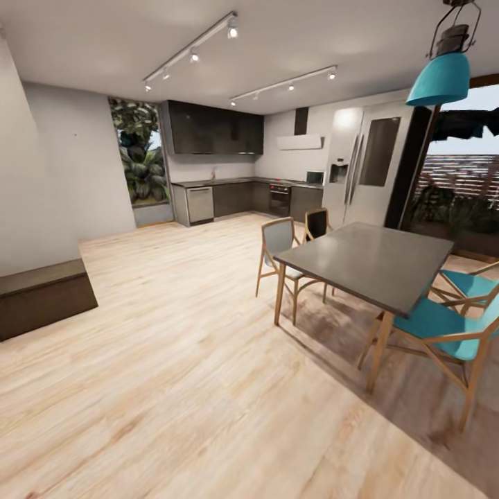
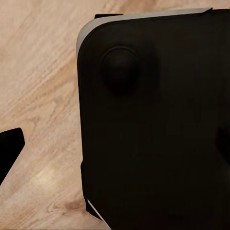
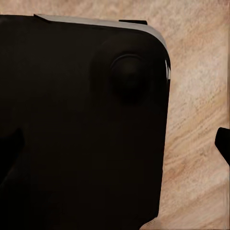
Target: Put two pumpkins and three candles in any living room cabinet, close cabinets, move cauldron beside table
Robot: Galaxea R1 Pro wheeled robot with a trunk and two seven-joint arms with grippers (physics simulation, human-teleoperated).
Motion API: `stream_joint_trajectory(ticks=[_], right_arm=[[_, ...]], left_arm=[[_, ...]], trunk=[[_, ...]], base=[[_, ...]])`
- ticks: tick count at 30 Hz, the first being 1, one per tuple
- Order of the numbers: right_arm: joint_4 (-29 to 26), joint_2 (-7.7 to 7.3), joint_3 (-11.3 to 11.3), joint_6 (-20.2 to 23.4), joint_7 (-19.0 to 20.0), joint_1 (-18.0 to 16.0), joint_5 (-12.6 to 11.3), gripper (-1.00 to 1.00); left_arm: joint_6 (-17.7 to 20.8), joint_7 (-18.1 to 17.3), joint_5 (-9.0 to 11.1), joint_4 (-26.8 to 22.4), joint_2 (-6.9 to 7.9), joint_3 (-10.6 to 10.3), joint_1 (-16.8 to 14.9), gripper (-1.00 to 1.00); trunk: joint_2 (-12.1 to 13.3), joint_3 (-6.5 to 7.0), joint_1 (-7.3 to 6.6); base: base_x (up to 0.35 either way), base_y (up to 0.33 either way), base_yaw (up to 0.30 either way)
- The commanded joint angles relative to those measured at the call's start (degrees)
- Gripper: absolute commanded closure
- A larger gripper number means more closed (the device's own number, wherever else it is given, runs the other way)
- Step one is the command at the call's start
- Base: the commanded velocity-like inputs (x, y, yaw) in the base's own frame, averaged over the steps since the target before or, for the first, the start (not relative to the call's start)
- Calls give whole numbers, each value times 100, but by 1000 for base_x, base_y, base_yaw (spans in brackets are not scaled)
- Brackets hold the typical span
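Pale wood floor point(image 1: 180, 388), open room seen in transit.
One grey dining table point(image 1: 374, 260) is noted, with four chairs counted around it: two teal point(image 1: 443, 326), two grey-and-dark on its far side. One low dark cabinet point(image 1: 43, 296), fronts closed, stands well left of the table. Gripper opening cannot be told; both wrist views show a black robot panel point(image 2: 153, 129).

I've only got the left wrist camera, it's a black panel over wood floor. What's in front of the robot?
Observer: The head view shows a grey-topped dining table ahead on the right.
Operator: Any cabinet nearby?
Observer: Yes, a low dark cabinet stands against the wall on the left; its front looks shut.
Operator: Anything around that table?
Observer: Wooden chairs, two with teal seats on its near right side.
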Motion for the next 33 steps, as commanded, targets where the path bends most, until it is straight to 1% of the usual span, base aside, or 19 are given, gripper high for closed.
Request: stream_joint_trajectory(ticks=[1, 4, 8, 11, 18, 26, 33], right_arm=[[6, 2, 3, -20, -4, -3, 8, -100], [6, 7, 3, -20, -4, -3, 10, -100], [6, 8, 6, -20, -5, -3, 11, -100], [6, 9, 9, -20, -5, -3, 13, -100], [6, 9, 11, -20, -5, -3, 106, -100], [6, 43, 6, -20, -5, -3, 119, -100], [6, 59, 10, -25, -5, -3, 120, -100]], left_arm=[[-10, -3, -5, -9, 1, -2, 3, -100], [-15, -3, -2, -9, 1, 2, 3, -100], [-266, -3, 25, -5, 2, 10, 3, -100], [-347, -3, 32, -3, 1, 9, 3, -100], [-368, -3, 42, -2, 1, 22, 3, -100], [-368, -3, 42, -2, -8, 29, 3, -100], [-369, -3, 42, -2, -8, 31, 3, -100]], trunk=[[-2, -7, 4], [-2, -13, 4], [-2, -21, 4], [-2, -27, 4], [-2, -41, 4], [-2, -58, 4], [-2, -72, 4]], base=[[344, 0, 238], [344, 0, 238], [344, 0, 238], [344, 0, 238], [344, 0, 238], [344, -7, 238], [341, -84, 238]])
